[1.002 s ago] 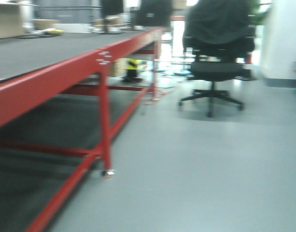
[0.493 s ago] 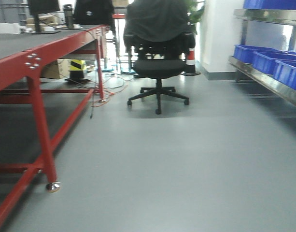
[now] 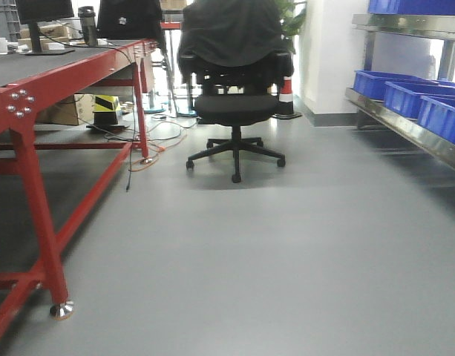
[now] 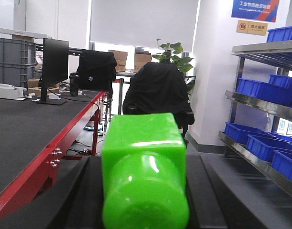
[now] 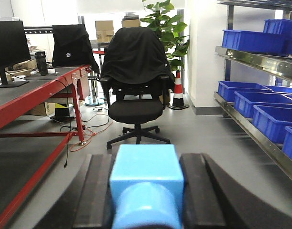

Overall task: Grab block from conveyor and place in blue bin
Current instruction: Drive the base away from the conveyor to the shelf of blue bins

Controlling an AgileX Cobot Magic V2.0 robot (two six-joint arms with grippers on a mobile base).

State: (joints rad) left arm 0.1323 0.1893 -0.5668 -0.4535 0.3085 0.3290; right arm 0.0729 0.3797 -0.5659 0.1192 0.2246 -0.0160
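My left gripper (image 4: 143, 167) is shut on a bright green block (image 4: 143, 162), its black fingers (image 4: 84, 191) pressed against both sides. My right gripper (image 5: 146, 176) is shut on a light blue block (image 5: 146, 179), held between its black fingers (image 5: 95, 191). Blue bins (image 3: 383, 83) stand on a steel shelf at the right; they also show in the left wrist view (image 4: 257, 90) and the right wrist view (image 5: 241, 40). The red-framed conveyor table (image 3: 56, 67) with its dark belt runs along the left. Neither gripper shows in the front view.
A black office chair (image 3: 233, 81) draped with a dark jacket stands mid-floor ahead. A monitor (image 4: 55, 67) and a dark mug (image 3: 87, 26) sit on the table's far end. Cables (image 3: 149, 137) lie on the floor by the table leg. A traffic cone (image 5: 179, 90) stands near the wall.
The front view has swung right and steadied: the red table has slid to the left, the chair has moved towards centre, and the shelf of blue bins has come into view.
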